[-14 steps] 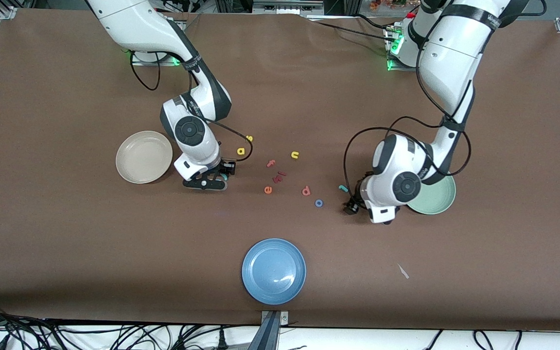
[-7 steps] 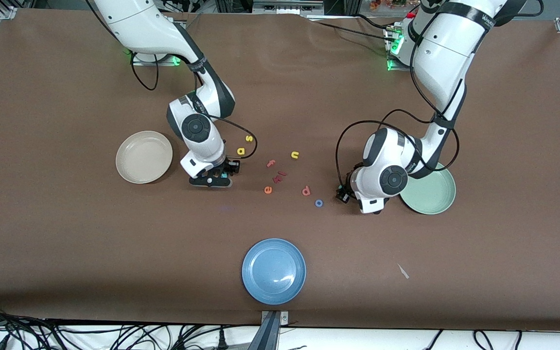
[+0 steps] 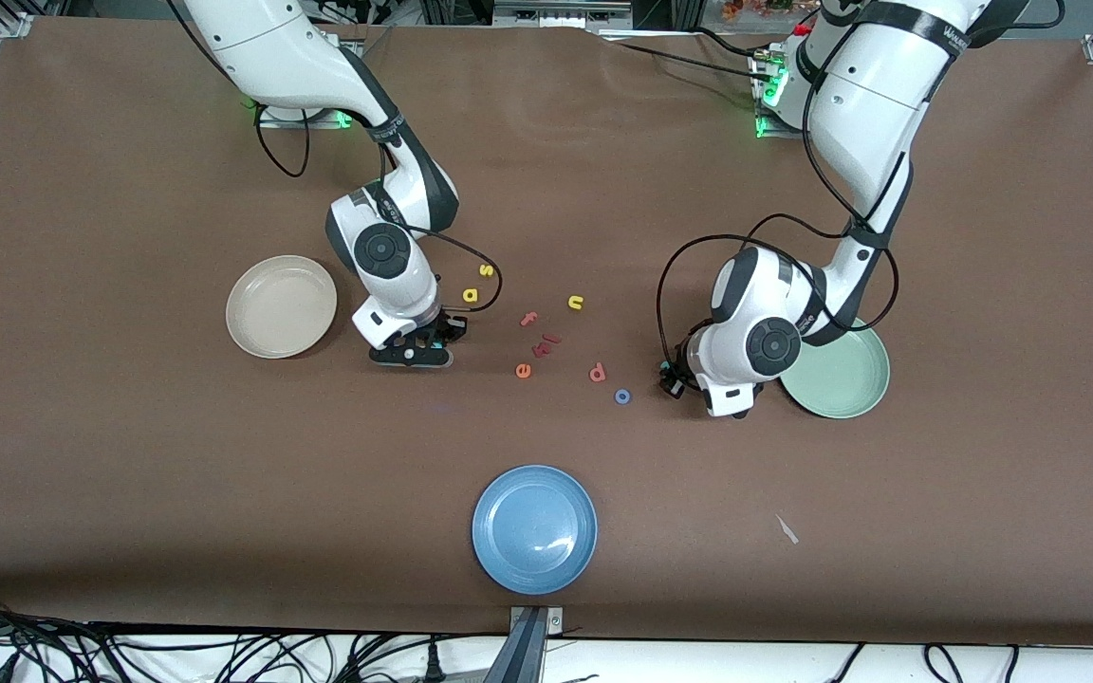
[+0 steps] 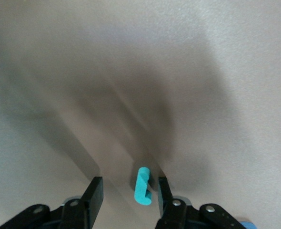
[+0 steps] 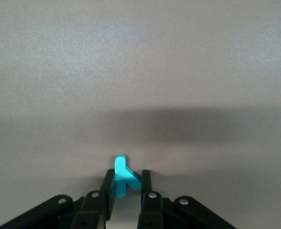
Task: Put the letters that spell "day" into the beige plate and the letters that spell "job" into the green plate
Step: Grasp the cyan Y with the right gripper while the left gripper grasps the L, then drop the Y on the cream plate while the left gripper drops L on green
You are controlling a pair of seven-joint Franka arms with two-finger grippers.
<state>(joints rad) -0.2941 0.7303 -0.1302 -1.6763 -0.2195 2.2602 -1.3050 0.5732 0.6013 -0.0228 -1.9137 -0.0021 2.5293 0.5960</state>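
Right wrist view: teal y (image 5: 123,179) between pincer (image 5: 125,187) fingers

Blue plate (image 3: 534,529): round, shallow, sat alone on the brown table (image 3: 129,474), nearest the front camera. Yellow s (image 3: 485,269) and yellow n (image 3: 575,303): lay apart, farthest of the loose letters. Orange e (image 3: 523,371): lay nearer the camera. Dark red letters (image 3: 541,343): clustered just beside the e. White scrap (image 3: 787,529): lay toward the left arm's end.

Readable marks: foam letters only

On the table (image 3: 129,455), a yellow "s" (image 3: 486,269), "a" (image 3: 471,294) and "n" (image 3: 575,303), a red "f" (image 3: 528,320), an orange "e" (image 3: 523,371) and a blue "o" (image 3: 621,396) can be read.
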